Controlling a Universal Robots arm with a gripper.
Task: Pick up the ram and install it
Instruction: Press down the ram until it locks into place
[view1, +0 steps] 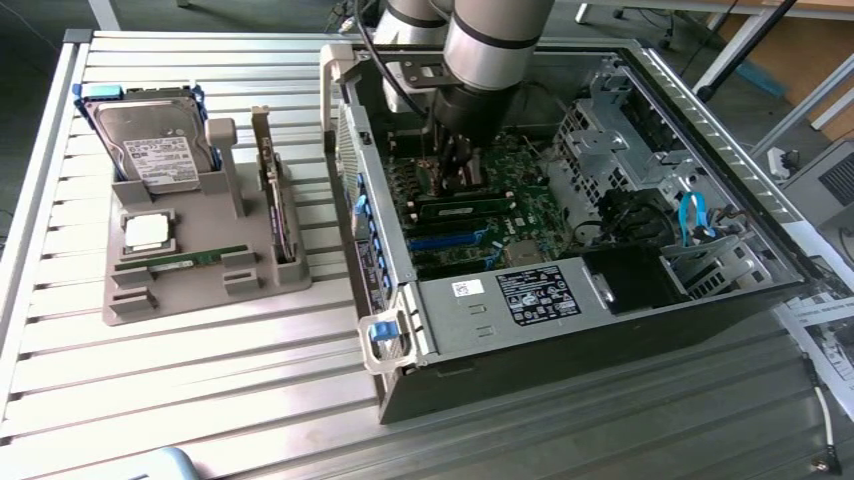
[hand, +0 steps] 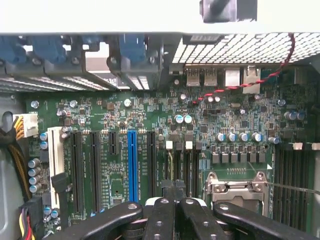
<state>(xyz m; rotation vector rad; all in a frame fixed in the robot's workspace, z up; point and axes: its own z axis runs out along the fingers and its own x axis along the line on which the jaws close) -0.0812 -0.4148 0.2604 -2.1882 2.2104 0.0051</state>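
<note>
A ram (view1: 187, 259), a thin green stick, lies flat in the grey holder (view1: 200, 290) on the exterior view's left, far from the arm. My gripper (view1: 454, 172) reaches down inside the open computer case (view1: 534, 300), over the green motherboard (view1: 514, 225). Just in front of it, a long dark stick with a green edge (view1: 461, 212) sits across the board in the memory slot area. In the wrist view my gripper (hand: 172, 194) is shut, its black fingers (hand: 161, 215) pressed together above the memory slots (hand: 187, 162). I cannot make out anything between them.
The holder also carries a hard drive (view1: 158, 145), a square silver processor (view1: 147, 232) and an upright card (view1: 275, 190). Beside the slots are the processor socket (hand: 235, 185), a blue expansion slot (hand: 132, 165), the drive cage (view1: 627, 140) and blue cables (view1: 691, 220).
</note>
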